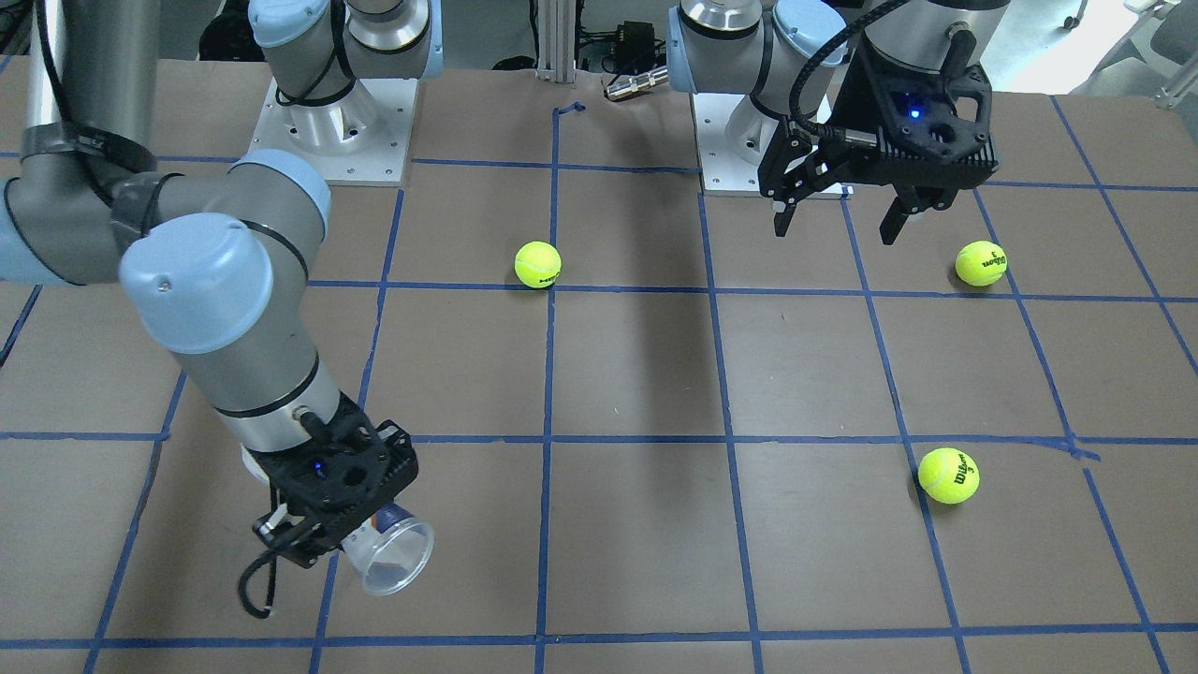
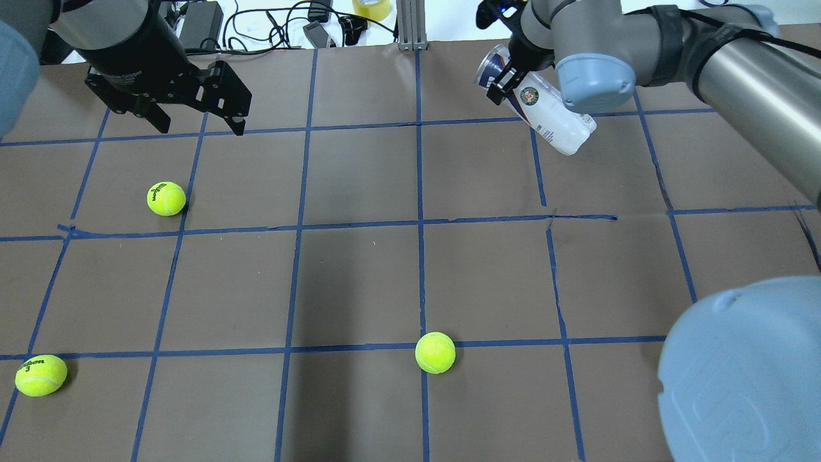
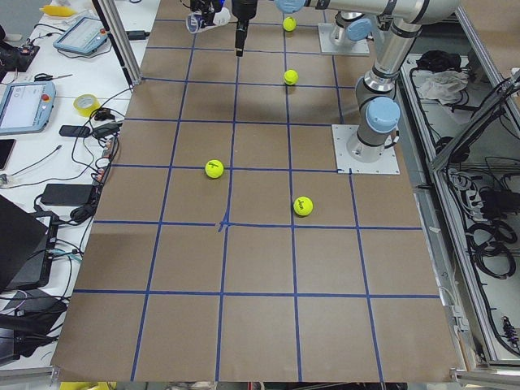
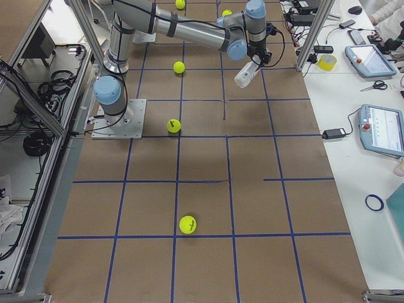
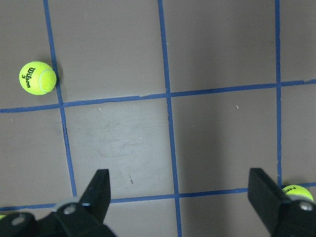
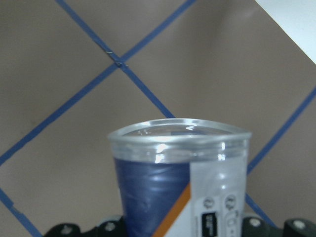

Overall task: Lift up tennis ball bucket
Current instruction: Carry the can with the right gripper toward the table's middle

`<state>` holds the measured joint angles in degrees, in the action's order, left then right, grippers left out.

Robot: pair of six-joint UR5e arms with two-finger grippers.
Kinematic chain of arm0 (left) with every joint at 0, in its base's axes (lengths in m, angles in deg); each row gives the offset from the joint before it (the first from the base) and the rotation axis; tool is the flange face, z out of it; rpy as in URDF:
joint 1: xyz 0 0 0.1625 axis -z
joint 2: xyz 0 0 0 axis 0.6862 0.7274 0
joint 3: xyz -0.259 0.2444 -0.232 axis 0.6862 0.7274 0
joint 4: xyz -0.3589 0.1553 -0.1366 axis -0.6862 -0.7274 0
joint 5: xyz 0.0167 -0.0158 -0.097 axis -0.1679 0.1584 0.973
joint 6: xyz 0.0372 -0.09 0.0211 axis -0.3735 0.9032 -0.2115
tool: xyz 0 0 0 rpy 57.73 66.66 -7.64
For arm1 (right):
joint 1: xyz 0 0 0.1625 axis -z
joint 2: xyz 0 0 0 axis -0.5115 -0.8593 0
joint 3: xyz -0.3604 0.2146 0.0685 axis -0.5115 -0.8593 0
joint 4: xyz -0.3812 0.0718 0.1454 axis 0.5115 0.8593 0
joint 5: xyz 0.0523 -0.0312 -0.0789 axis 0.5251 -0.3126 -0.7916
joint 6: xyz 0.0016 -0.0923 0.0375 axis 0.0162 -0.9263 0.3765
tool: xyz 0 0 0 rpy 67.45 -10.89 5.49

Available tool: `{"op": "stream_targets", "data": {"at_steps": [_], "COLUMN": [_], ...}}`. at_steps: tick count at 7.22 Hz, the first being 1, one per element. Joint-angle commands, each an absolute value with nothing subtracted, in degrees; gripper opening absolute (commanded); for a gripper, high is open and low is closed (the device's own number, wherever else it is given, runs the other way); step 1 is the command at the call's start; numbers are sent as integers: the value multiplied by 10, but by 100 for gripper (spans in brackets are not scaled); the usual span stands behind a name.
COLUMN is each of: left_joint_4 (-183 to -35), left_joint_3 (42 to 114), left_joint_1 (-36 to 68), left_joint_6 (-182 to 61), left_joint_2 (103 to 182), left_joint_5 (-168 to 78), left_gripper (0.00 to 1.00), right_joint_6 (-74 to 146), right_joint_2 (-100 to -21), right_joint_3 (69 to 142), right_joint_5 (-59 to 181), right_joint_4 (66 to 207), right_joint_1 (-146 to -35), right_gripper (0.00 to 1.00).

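At the counter's (image 1: 636, 374) operator-side edge, on the robot's right: right gripper (image 1: 351, 541), jaws clamped on the bucket (image 2: 555, 119) just behind its open mouth, across the navy band. The bucket is held tilted, clear of the counter. Its clear rim points toward the operators, and its white labelled end slants back past the jaws toward the robot. In the wrist view, the rim stands just ahead of the jaws, centred between them.

Further in, on the robot's left: near ball (image 1: 948, 475), against a tape line (image 1: 730, 440).

Further still: centre ball (image 1: 537, 264), beside a tape line; left ball (image 1: 981, 263), just short of one.

High up, well out from the left base (image 1: 721, 168): left gripper (image 1: 836, 229), jaws spread wide apart, hanging over the counter. It is well apart from the bucket, and the left ball lies far below its tips.
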<state>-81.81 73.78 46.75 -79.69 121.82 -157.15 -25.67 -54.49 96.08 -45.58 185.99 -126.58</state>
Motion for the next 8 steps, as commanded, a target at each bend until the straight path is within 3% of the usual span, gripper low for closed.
{"op": "stream_targets", "data": {"at_steps": [1, 3, 5, 7, 8], "left_joint_4": [-831, -833, -828, -827, -831], "left_joint_3": [733, 732, 736, 737, 733], "left_joint_1": [468, 467, 466, 466, 465], "left_joint_6": [-797, -797, -806, -806, -806], "left_joint_2": [1218, 1219, 1219, 1219, 1219], "left_joint_5": [-1572, -1573, -1571, -1569, -1568], "left_gripper": [100, 100, 100, 100, 100], "right_joint_6": [-338, -374, -364, -360, -363], "right_joint_2": [-542, -539, -529, -522, -520], "right_joint_3": [962, 980, 1026, 1030, 1030], "right_joint_5": [-451, -446, -449, -447, -448], "right_joint_4": [1860, 1860, 1945, 1950, 1950], "right_joint_1": [-1310, -1359, -1407, -1414, -1432], "right_gripper": [50, 54, 58, 57, 61]}}
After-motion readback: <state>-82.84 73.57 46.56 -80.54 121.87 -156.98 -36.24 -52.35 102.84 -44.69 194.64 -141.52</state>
